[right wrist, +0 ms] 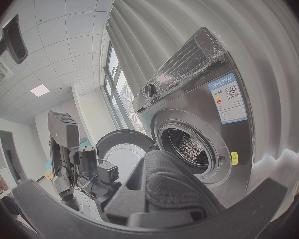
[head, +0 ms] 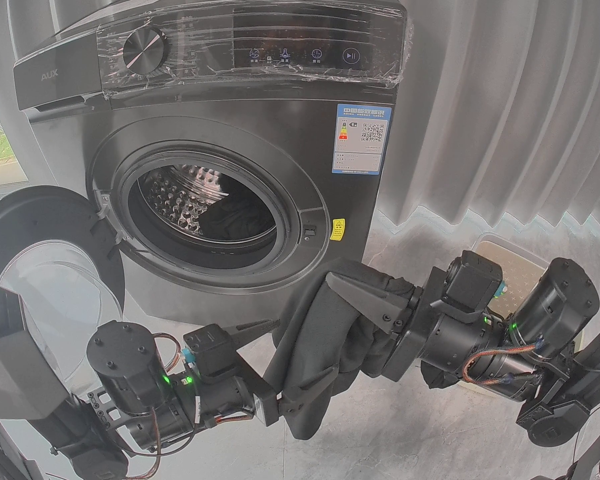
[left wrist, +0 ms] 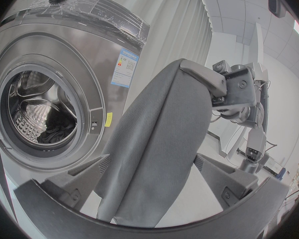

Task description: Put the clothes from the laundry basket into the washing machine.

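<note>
I have one dark garment (head: pixel 320 355) up in front of the washing machine (head: pixel 247 128), hanging between my two grippers, below and to the right of the round opening. My right gripper (head: pixel 343 305) is clamped on its upper bunch, the cloth draped over one finger and packed between the pair. My left gripper (head: pixel 283 365) sits lower, its two fingers spread wide, and the hanging cloth passes between them, touching the lower finger without being pinched. The machine's one door (head: pixel 47 235) is swung fully open to the left, and inside the steel drum (head: pixel 180 198) a second dark garment (head: pixel 243 218) lies in a heap. The laundry basket (head: pixel 513 268), pale and rectangular, stands on the floor (head: pixel 413 428) to the right of the machine, behind my right arm; I cannot tell what it holds. The front panel carries one round dial (head: pixel 143 50), one blue-and-white label (head: pixel 361 139) and one small yellow sticker (head: pixel 338 229). A pleated pale curtain (head: pixel 513 88) hangs behind.
</note>
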Tool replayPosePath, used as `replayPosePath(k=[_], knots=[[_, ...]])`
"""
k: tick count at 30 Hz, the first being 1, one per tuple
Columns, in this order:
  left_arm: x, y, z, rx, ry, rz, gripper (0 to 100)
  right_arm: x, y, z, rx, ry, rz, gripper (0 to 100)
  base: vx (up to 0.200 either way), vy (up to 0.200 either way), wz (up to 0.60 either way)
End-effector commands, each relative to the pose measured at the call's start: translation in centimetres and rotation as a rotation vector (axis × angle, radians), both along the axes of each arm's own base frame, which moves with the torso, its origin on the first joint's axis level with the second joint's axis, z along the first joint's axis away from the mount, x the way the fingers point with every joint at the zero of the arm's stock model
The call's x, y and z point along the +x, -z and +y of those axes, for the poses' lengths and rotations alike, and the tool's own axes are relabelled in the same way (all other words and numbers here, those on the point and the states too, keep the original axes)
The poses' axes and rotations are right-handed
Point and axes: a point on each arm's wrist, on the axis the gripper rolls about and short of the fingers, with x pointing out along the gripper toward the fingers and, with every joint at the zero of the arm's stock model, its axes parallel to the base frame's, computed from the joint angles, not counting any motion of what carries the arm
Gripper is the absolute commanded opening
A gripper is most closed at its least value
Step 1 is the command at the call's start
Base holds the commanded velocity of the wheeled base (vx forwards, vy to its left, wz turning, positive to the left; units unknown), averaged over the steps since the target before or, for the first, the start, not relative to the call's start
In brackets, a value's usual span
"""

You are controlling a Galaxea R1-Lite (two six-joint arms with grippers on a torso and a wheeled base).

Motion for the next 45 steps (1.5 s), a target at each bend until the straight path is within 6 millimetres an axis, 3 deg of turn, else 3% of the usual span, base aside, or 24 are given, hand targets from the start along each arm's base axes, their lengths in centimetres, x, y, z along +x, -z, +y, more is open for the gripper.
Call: replayPosePath(k=[1, 9, 30, 45], knots=[[0.9, 0.0, -0.8, -0.013, -0.005, -0.013, 100, -0.1, 0.1, 0.2, -0.001, -0.007, 0.002, 0, 0.0, 0.0, 0.0], [0.7, 0.4, -1.9, -0.01, 0.04, -0.008, 100, -0.1, 0.1, 0.3, 0.005, -0.013, 0.01, 0, 0.0, 0.0, 0.0], [3.5, 0.2, -4.4, -0.048, 0.028, -0.072, 100, 0.6, 0.0, 0.9, 0.043, 0.07, 0.042, 0, 0.0, 0.0, 0.0], [2.0, -0.1, -2.6, -0.022, 0.041, -0.064, 100, 1.3, 0.2, 0.5, 0.038, 0.096, 0.049, 0, 0.0, 0.0, 0.0]])
